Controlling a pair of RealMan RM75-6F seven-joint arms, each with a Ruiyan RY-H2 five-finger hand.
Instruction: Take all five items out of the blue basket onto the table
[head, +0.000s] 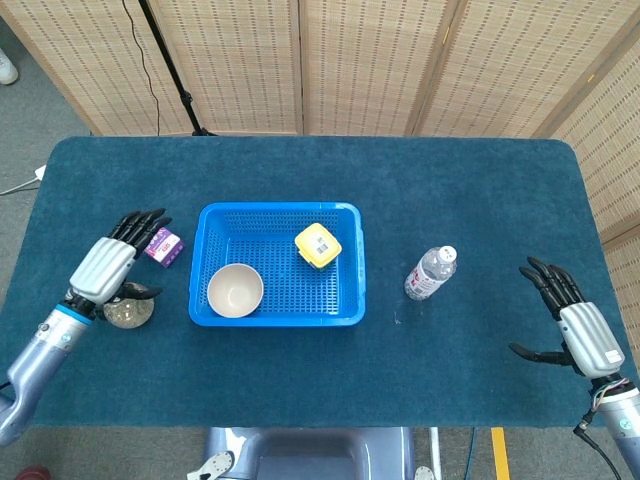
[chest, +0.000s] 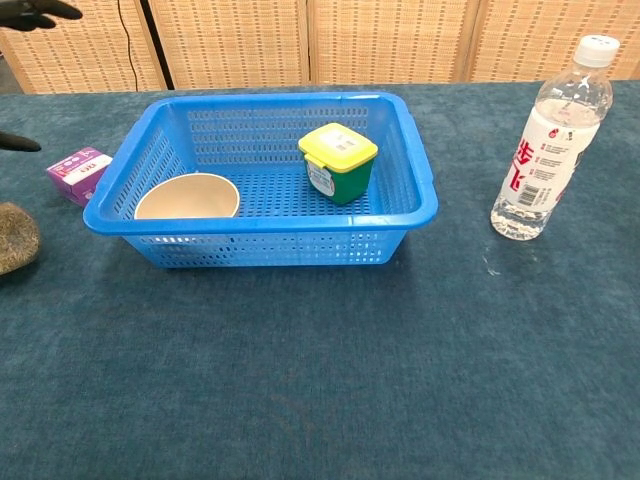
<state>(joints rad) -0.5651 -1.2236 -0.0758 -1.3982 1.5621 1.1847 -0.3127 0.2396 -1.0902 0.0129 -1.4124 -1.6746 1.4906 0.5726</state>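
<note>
One basket (head: 276, 314); one bowl (head: 235, 290); one tub (head: 317, 245); one bottle (head: 430, 273); one box (head: 163, 244); one ball (head: 128, 312).

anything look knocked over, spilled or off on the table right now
Nothing stands out. The water bottle stands upright and capped, the bowl and yellow-lidded container sit upright in the blue basket, and the purple box and round brownish item lie left of it. No spill shows.
</note>
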